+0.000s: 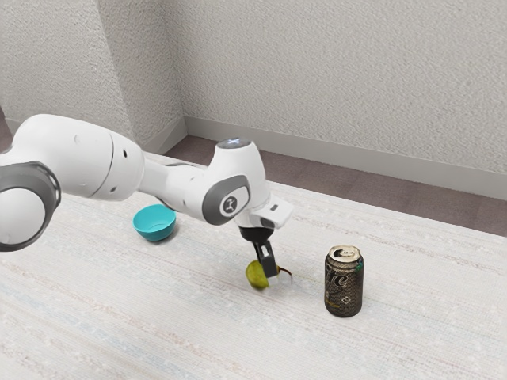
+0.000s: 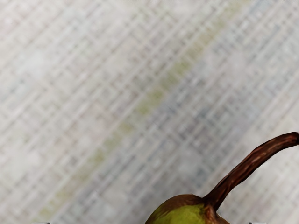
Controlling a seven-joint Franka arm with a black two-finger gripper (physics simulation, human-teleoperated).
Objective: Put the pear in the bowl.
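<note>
Just below and right of the centre of the exterior view, the black gripper (image 1: 270,275) reaches down at the pear (image 1: 256,275) and covers part of it. I cannot tell whether it is clenched on the fruit or released around it, nor how far open it stands. The pear is outside the bowl (image 1: 154,224) and well apart from it. Its skin is a smooth yellow-green, rounded at the body, and its thin brown stem points toward the exterior view's right. At the wrist view's lower edge, the narrow end of the pear shows a brown patch around the base of the stem (image 2: 250,164), which is curved, woody and streaked with reddish brown.

The bowl sits left of centre in the exterior view, a round, deep teal piece with a smooth, plain wall. At the lower right stands an upright can (image 1: 344,283), a dark cylinder with a mottled print, pale lettering and a light metal top with its mouth open. The table (image 1: 186,324) is off-white with faint grey and tan streaks; the wrist view shows its fine, woven-looking grain, crossed by a slanting yellow-green band. Behind it rises a rough, pale wall (image 1: 341,79).
</note>
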